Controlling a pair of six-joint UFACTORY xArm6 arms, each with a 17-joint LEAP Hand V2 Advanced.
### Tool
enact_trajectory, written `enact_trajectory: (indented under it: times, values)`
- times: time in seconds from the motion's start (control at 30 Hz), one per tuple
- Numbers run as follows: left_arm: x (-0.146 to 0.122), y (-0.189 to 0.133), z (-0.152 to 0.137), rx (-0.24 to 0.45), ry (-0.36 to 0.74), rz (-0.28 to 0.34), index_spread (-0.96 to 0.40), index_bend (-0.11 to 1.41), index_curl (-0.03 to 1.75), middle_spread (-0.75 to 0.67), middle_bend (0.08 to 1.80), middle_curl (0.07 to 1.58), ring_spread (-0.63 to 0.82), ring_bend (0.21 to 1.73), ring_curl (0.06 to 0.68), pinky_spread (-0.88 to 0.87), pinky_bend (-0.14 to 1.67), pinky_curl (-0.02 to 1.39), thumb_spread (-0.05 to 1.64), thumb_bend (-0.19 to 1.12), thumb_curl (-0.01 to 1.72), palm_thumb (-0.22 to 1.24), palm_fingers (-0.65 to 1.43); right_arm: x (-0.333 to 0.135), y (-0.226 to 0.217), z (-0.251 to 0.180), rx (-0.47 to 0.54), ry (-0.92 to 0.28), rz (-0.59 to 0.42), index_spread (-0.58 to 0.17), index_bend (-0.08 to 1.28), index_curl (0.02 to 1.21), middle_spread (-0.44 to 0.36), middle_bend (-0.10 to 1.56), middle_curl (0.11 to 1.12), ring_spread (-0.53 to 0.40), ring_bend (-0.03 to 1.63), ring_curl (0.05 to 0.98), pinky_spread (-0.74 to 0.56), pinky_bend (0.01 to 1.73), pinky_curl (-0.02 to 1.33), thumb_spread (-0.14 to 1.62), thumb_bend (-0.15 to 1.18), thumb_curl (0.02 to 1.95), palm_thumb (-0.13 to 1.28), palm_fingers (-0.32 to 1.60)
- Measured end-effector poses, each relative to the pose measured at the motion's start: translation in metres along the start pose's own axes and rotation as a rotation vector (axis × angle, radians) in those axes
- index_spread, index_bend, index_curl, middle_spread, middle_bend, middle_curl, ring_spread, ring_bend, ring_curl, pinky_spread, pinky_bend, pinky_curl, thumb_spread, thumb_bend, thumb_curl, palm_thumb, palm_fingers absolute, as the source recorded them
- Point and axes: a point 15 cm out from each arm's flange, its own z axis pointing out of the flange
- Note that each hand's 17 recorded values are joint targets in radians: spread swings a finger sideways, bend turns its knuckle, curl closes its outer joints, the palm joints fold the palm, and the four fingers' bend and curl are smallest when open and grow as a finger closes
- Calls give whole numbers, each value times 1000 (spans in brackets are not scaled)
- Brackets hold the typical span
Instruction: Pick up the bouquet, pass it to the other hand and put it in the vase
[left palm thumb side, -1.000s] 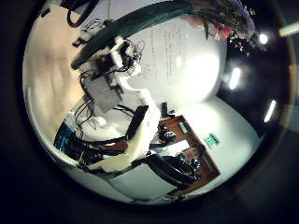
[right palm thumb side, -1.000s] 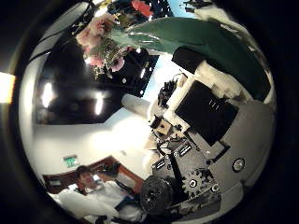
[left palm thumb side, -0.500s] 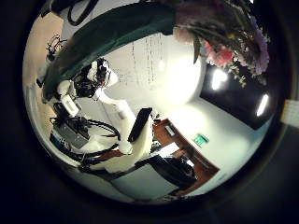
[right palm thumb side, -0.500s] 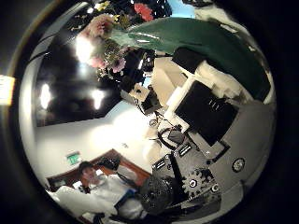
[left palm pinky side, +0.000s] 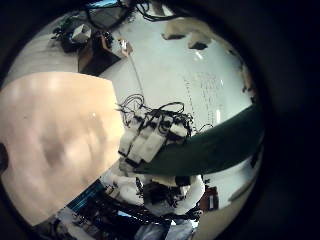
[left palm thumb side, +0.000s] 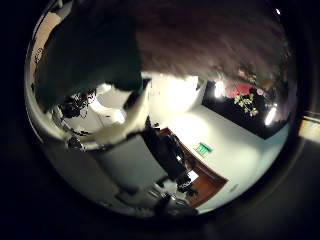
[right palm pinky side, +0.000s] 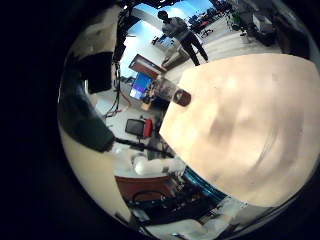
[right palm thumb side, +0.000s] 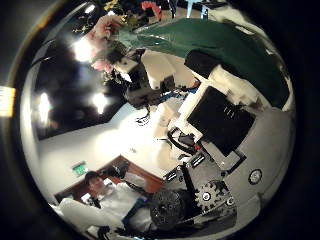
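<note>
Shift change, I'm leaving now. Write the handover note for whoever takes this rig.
Right hand: curled on the bouquet at its wrapped stems, held in the air off the table.
Left hand: close against the wrap, just below the flowers; its grip cannot be judged.
Done: pickup.
Left: finish the pass to the left hand, then put the bouquet in the vase, which I cannot make out in these views.

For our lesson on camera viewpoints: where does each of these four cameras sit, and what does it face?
Left little finger side: left palm; faces the table and the other hand.
Left thumb side: left palm; bouquet close.
Right little finger side: right palm; table.
Right thumb side: right palm; bouquet, own fingers.
Both thumb views share the bouquet.
</note>
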Motion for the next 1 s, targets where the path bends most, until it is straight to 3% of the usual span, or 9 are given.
enact_trajectory:
  times: [0.13,0.27,0.37,0.43,0.6,0.67,0.7,0.8,1.0]
  values:
    - [2,-4,2,0,33,1,-189,208,422,-250,720,620,-293,1090,369,-297,1041,292,1074,79,424,689,1246,7,0,0,1,26,12,-213,1212,800,-103,1407,705,-179,1465,675,-216,1217,909,867,-6,1148,1138,1152]
    - [13,-11,-4,62,104,36,-344,420,544,-360,935,736,-374,1264,460,-391,1263,395,1103,139,499,832,1314,19,-4,-3,21,68,24,-213,1215,804,-107,1413,707,-183,1460,677,-215,1216,921,880,-24,1127,1112,1135]
    - [17,-16,-7,131,99,66,-441,580,646,-409,1045,789,-397,1350,506,-420,1377,454,1111,147,540,873,1256,24,-11,-6,51,85,26,-218,1168,798,-112,1382,694,-187,1432,665,-238,1198,900,917,-48,1038,993,1112]
    - [18,-16,-8,145,93,98,-487,666,710,-429,1105,813,-406,1397,531,-428,1434,489,1115,147,564,890,1213,25,-11,-6,56,86,37,-235,1075,778,-116,1324,671,-191,1407,643,-274,1156,864,945,-54,977,926,1051]
    - [31,-14,-23,181,66,169,-574,772,832,-451,1205,846,-406,1472,576,-432,1514,554,1125,136,614,911,1128,38,2,0,62,55,93,-296,635,701,-144,1110,621,-238,1402,621,-428,1136,796,992,-39,834,841,525]
    - [42,-14,-33,200,48,203,-597,787,872,-453,1233,852,-405,1490,588,-433,1531,575,1128,129,630,914,1108,39,4,2,65,49,99,-306,540,665,-145,1026,598,-244,1365,603,-427,1131,785,997,-40,798,821,351]
    - [46,-13,-38,211,40,215,-607,797,891,-454,1244,854,-407,1494,593,-433,1536,584,1130,125,638,915,1097,39,5,2,67,46,100,-317,490,627,-139,951,570,-245,1315,583,-385,1080,769,1006,-37,765,805,207]
    - [61,-12,-56,249,9,258,-632,804,940,-454,1267,855,-407,1502,603,-432,1545,608,1134,118,661,925,1076,37,5,2,71,46,94,-327,460,568,-112,829,518,-213,1186,524,-244,976,733,1010,-34,710,789,42]
    - [98,-6,-86,313,-84,360,-664,792,1022,-450,1291,851,-406,1508,616,-432,1541,648,1139,98,700,931,1059,34,5,2,73,49,87,-350,451,501,-75,670,440,-108,964,414,63,839,638,1009,-27,637,783,-8]
